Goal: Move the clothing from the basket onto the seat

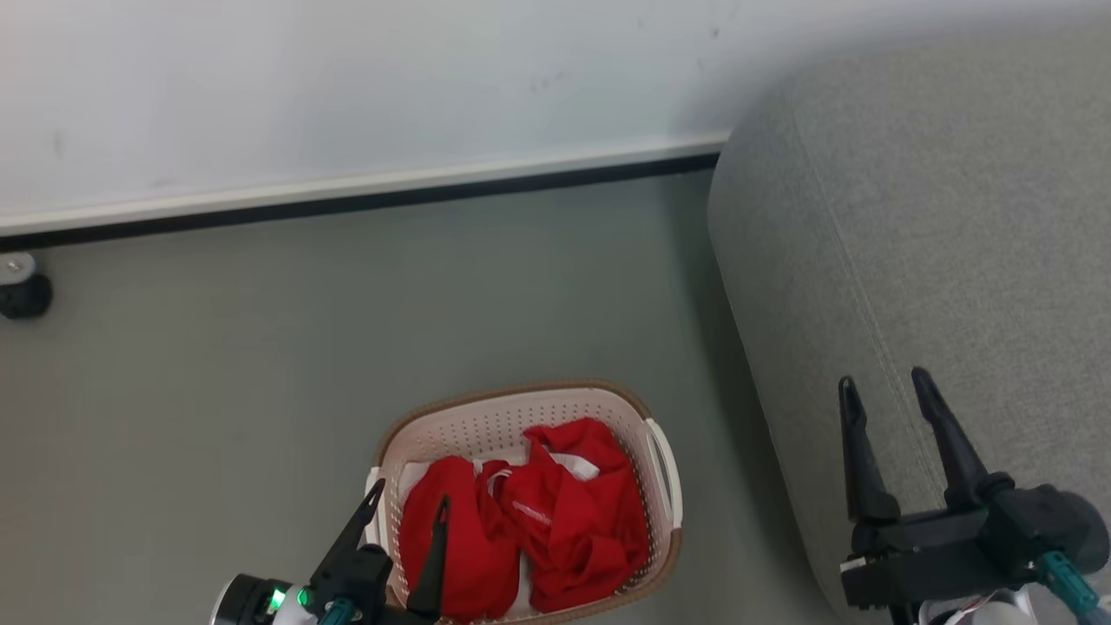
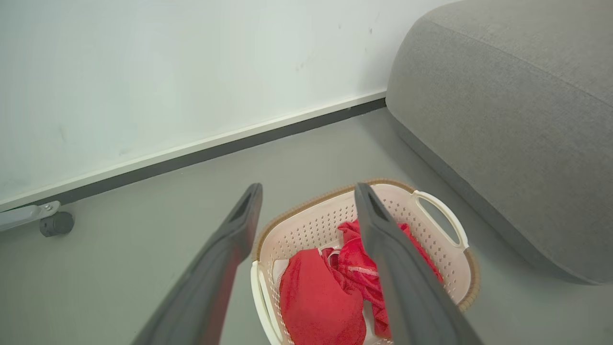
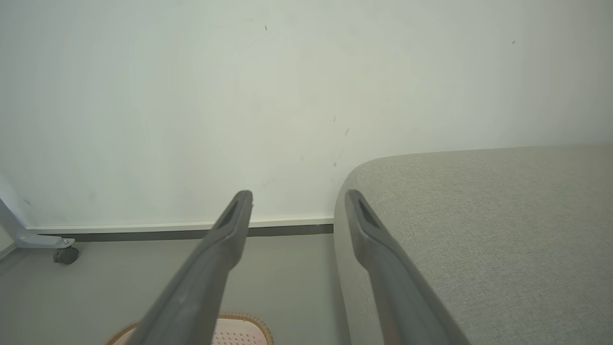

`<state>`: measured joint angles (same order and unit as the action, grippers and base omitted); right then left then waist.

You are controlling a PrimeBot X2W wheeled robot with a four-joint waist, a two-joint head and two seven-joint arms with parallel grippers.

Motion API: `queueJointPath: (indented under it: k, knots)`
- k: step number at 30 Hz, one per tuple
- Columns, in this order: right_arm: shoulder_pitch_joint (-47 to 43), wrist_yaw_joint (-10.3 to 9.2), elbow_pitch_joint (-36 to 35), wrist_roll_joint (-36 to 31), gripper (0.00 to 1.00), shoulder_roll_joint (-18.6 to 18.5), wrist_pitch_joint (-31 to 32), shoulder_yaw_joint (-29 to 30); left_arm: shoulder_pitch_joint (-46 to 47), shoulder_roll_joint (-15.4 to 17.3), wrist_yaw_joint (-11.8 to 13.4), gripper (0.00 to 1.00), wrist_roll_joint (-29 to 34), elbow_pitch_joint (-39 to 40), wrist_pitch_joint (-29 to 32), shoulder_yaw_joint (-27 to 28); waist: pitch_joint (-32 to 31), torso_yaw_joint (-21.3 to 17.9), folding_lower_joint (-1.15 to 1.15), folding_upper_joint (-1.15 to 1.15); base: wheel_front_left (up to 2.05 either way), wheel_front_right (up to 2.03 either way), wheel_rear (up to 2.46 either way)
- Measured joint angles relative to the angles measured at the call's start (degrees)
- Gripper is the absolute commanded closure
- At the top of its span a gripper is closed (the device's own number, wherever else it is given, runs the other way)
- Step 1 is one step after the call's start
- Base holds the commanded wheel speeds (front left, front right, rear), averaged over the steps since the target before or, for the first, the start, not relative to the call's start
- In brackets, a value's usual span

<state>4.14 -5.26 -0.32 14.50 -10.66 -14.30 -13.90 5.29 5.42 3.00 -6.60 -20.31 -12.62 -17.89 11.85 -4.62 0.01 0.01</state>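
In the head view we saw the basket (image 1: pixel 521 392) standing on the floor (image 1: pixel 217 391), low in the middle of the picture. The clothing (image 1: pixel 555 512) lay inside it as a red crumpled heap with some white bands showing. The seat (image 1: pixel 937 260) rose at the right, near the basket but apart from it, with a strip of floor between them. The left gripper (image 1: pixel 410 496) was at the basket's left edge, its two fingers spread wide, and it held nothing. The right gripper (image 1: pixel 884 379) was in front of the seat's rounded side, also wide open and empty. Behind all stood a pale wall (image 1: pixel 347 78) with a dark skirting strip (image 1: pixel 347 201), and a small wheel (image 1: pixel 22 291) was at the far left.

In the left wrist view the fingers (image 2: pixel 225 254) of the left gripper pointed mostly forward over the basket. The clothing showed between and behind them, and we saw no contact. One white handle (image 2: pixel 443 215) of the basket faced the seat.

In the right wrist view the right gripper's fingers stood far apart with nothing between them. One lay across floor and wall, the other across the seat's edge. A small part of the basket's brown rim (image 3: pixel 239 317) showed at the bottom edge.
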Motion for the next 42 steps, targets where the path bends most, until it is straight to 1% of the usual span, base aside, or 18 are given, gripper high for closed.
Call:
queueJointPath:
  k: [6,12,17,18,29,30,37,42]
  knots:
    - [2.7,-0.01,-1.8,-0.4,0.00,-0.5,-0.4,0.8,3.6,-0.4,-0.3,0.00,0.8,-4.9,1.7,-1.5,4.4,-1.6,0.00,0.00,0.00,0.00,0.00]
    - [5.4,0.42,-3.2,-0.4,0.00,-0.6,-0.4,1.0,7.0,-0.8,-0.6,0.00,2.3,-9.0,3.0,-3.3,8.8,-3.1,0.01,0.01,0.00,0.00,0.00]
    - [8.0,0.83,-4.1,-0.6,0.00,-0.5,-0.4,1.0,10.4,-1.1,-1.5,0.00,3.7,-12.0,4.3,-4.8,12.6,-4.4,0.01,0.01,0.00,0.00,0.00]
    - [8.0,0.83,-4.1,-0.6,0.00,-0.5,-0.4,1.0,10.4,-1.1,-1.5,0.00,3.7,-12.0,4.3,-4.8,12.6,-4.4,0.01,0.01,0.00,0.00,0.00]
    - [12.9,1.75,-6.4,-0.9,0.00,-0.1,-0.4,1.4,17.2,-1.3,-1.5,0.00,4.8,-17.5,6.5,-5.2,21.0,-6.4,0.01,0.01,0.00,0.00,0.00]
    - [13.6,1.81,-6.8,-1.0,0.00,-0.1,-0.4,1.7,18.6,-1.4,-1.4,0.00,4.8,-18.3,6.8,-5.2,22.6,-6.6,0.00,0.01,0.00,0.00,0.00]
    - [16.8,2.24,-7.8,-1.2,0.00,0.0,-0.4,2.4,23.3,-1.4,-0.4,0.00,5.7,-21.0,8.0,-4.7,27.9,-7.1,0.00,0.01,0.00,0.00,0.00]
    - [19.1,2.52,-7.4,-1.2,0.00,0.6,-0.4,2.5,25.3,-1.4,0.7,0.00,6.4,-23.5,8.5,-4.1,31.3,-7.1,0.00,0.01,0.00,0.00,0.00]
